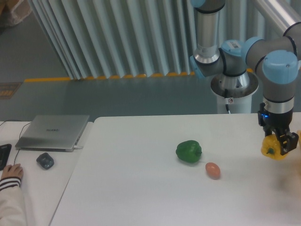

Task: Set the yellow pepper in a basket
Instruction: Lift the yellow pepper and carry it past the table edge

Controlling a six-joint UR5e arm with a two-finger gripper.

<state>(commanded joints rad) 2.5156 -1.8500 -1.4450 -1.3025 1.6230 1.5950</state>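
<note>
The yellow pepper [273, 148] is small, glossy and lumpy. It hangs at the far right of the view, above the white table [141, 188]. My gripper [281, 142] points down and is shut on the pepper, holding it clear of the table top. No basket shows in this view; only a blurred pale edge shows at the right border.
A green bell pepper [189, 151] lies on the table at mid-right, with a small orange-brown egg-shaped thing [213, 170] just right of it. A closed laptop [54, 132], a mouse [45, 160] and a person's hand [10, 172] are at the left.
</note>
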